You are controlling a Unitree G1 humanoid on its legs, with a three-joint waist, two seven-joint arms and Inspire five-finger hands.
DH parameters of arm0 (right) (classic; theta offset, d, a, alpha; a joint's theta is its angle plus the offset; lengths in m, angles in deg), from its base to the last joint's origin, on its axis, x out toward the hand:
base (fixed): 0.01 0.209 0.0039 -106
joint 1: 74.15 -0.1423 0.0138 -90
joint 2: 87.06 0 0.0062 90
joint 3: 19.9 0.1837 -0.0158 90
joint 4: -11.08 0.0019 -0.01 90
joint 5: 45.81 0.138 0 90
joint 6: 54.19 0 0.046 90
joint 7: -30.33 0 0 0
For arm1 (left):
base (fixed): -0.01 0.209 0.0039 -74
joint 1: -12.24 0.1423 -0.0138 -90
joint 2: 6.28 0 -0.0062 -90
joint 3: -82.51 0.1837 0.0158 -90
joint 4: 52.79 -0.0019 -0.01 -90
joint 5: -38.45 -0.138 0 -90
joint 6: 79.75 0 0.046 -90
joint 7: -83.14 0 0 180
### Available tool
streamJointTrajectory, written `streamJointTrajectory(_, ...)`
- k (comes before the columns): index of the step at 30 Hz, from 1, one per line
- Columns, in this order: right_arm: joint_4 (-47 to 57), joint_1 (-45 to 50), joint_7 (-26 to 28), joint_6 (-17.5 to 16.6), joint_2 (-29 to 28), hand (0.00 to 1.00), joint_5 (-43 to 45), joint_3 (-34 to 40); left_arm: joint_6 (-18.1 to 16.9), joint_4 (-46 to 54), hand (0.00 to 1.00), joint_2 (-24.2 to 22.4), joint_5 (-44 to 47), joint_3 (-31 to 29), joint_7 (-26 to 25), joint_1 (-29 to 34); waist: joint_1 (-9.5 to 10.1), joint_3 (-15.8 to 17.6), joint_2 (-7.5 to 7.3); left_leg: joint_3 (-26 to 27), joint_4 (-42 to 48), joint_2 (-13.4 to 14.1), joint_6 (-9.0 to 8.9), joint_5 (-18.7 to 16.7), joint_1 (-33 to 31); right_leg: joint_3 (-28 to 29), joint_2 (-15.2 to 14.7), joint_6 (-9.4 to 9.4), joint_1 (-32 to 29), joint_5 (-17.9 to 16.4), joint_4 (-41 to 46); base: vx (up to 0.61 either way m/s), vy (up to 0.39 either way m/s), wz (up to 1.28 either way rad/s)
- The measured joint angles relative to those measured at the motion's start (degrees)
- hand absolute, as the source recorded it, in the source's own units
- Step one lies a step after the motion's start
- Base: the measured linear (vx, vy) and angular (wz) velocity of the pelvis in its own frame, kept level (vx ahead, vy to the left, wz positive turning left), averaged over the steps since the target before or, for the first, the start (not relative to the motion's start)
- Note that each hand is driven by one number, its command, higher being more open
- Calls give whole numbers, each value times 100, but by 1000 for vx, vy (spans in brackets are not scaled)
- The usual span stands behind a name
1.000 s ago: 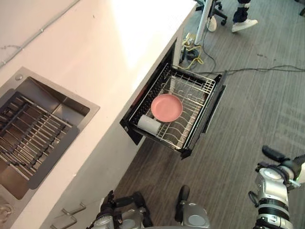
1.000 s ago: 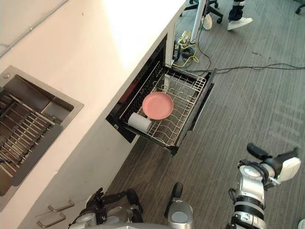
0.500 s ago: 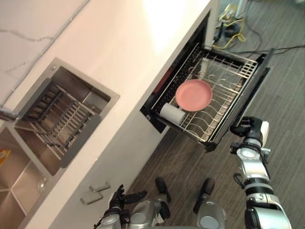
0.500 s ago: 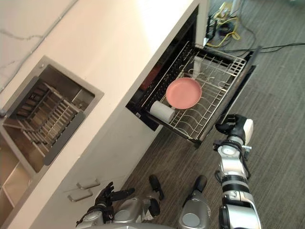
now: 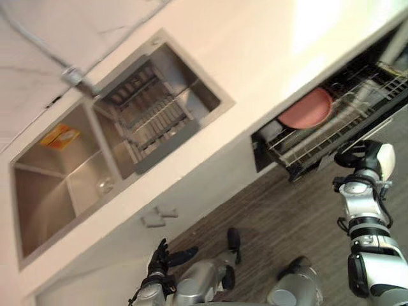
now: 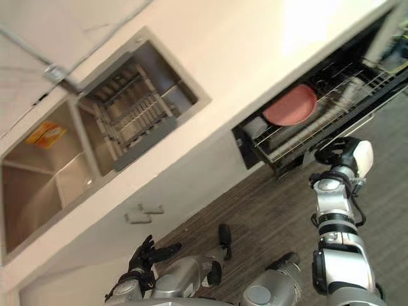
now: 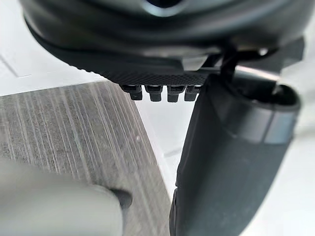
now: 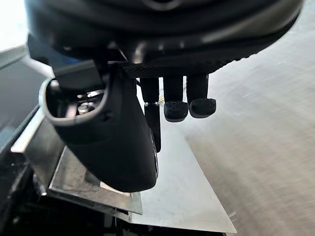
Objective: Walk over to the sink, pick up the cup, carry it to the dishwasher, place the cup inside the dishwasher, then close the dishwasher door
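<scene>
Steel sink basin (image 5: 44, 217) is seen holding a small clear cup (image 5: 104, 186), far and left of the nearer left hand (image 5: 160, 260); it is held open, empty, and the right hand (image 5: 358, 155) is closed.

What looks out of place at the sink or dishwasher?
Nothing spilled or broken. The dishwasher rack stands pulled out holding a pink plate; an orange packet lies at the sink's back edge.

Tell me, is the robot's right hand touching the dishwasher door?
Cannot tell. In the left eye view the right hand overlaps the dishwasher door edge; the right wrist view shows no clear contact or gap.
</scene>
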Motion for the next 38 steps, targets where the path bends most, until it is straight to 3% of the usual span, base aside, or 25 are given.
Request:
streamJointTrajectory(3,-202,-483,133,-127,64,0,-6,-367,28,-158,100,19,-26,-4,131,278,134,3,49,-187,1,-41,13,69,-32,-192,-89,35,92,-61,171,31,-64,38)
streamJointTrajectory(4,-352,-628,235,-164,74,100,-6,-386,28,-254,100,16,-25,-6,154,344,220,3,49,-257,1,-42,4,76,-34,-288,-100,0,146,-86,192,47,-82,37)
streamJointTrajectory(6,-640,-780,201,-149,67,100,1,-451,-2,-294,100,-1,-55,11,170,425,306,4,47,-367,1,-34,-12,87,-30,-378,-91,-20,241,-97,198,45,-74,32)
streamJointTrajectory(11,-718,-799,424,-225,99,100,4,-475,-25,-476,100,50,-49,0,261,494,295,108,-99,-378,-1,21,-26,96,-14,-388,34,-24,307,-94,87,-8,-61,2)
streamJointTrajectory(14,-720,-672,598,-514,-41,100,141,-401,-81,-477,100,102,-26,-3,283,491,331,167,-194,-260,-7,177,-77,72,42,-262,271,-79,319,-31,-152,-49,-57,-23)
streamJointTrajectory(19,-313,1158,1595,-1466,-1060,100,1464,310,-131,-732,100,400,379,-132,611,492,366,-28,-736,-144,-40,440,-266,-111,318,-170,726,-173,636,116,-668,30,-84,-22)
streamJointTrajectory(20,-312,1445,1664,-1539,-1210,100,1487,403,-119,-756,100,419,440,-161,633,505,356,-54,-784,-139,-41,460,-260,-158,368,-165,767,-221,700,148,-697,106,-47,-6)
streamJointTrajectory(23,-710,2711,2032,-1667,-1779,100,1955,790,-26,-808,100,429,531,-312,663,619,127,-206,-945,-166,-41,478,-81,-351,537,79,787,-541,804,349,-525,125,17,18)
streamJointTrajectory(24,-965,3164,2193,-1710,-1956,100,2093,973,0,-851,100,429,532,-359,688,618,-3,-203,-961,-230,-41,490,-74,-367,639,302,718,-827,759,517,-184,135,94,32)
streamJointTrajectory(25,-1186,3641,2348,-1741,-2183,100,2118,1154,5,-860,100,453,528,-410,736,622,-98,-241,-1037,-302,-38,476,-28,-411,714,915,694,-1179,548,748,252,137,104,35)
streamJointTrajectory(26,-1255,3868,2397,-1739,-2313,100,2143,1225,4,-859,100,486,526,-415,744,622,-139,-275,-1105,-362,-33,464,-4,-432,737,1292,725,-1316,440,868,418,144,98,54)
streamJointTrajectory(27,-1408,4285,2490,-1729,-2627,100,2171,1376,0,-854,100,605,522,-418,744,590,-261,-365,-1262,-557,-10,410,64,-476,839,2094,797,-1331,163,1155,915,182,36,68)
streamJointTrajectory(28,-1401,4453,2552,-1779,-3018,100,2541,1774,31,-900,100,718,521,-432,740,513,-400,-407,-1446,-794,7,451,126,-494,881,2771,1068,-733,-77,703,1136,177,-18,71)
streamJointTrajectory(29,-1383,4475,2555,-1794,-3130,100,2577,1801,74,-921,100,769,521,-472,729,451,-463,-453,-1520,-879,7,510,132,-500,871,2982,1365,-641,-145,398,1048,148,-104,70)
streamJointTrajectory(31,-1371,4529,2659,-1774,-3267,100,2578,1658,225,-985,100,787,459,-620,733,7,-580,-488,-1581,-1318,5,682,129,-502,906,3505,2528,-652,-238,-160,315,69,-148,83)
streamJointTrajectory(33,-1374,4589,2656,-1743,-3347,100,2540,1661,231,-960,100,669,441,-751,724,-195,-585,-513,-1597,-1563,3,670,85,-532,999,3828,2960,-647,-282,-193,-400,33,-144,84)
streamJointTrajectory(35,-1370,4673,2668,-1722,-3393,100,2460,1680,273,-933,100,580,431,-969,733,-206,-607,-690,-1857,-1675,9,390,50,-598,1017,4207,2862,-690,-211,38,-1318,58,-165,76)
streamJointTrajectory(36,-1395,4675,2688,-1665,-3412,100,2400,1798,328,-962,100,485,425,-1137,736,-220,-613,-751,-1862,-1646,-27,352,20,-637,1135,4050,2777,-640,-82,255,-1310,131,-121,60)
streamJointTrajectory(38,-1379,4673,2706,-1657,-3414,100,2299,1942,334,-955,100,317,463,-1359,722,-118,-589,-914,-1753,-1205,12,561,-164,-619,1181,3866,2860,-682,128,249,-1573,169,-101,40)
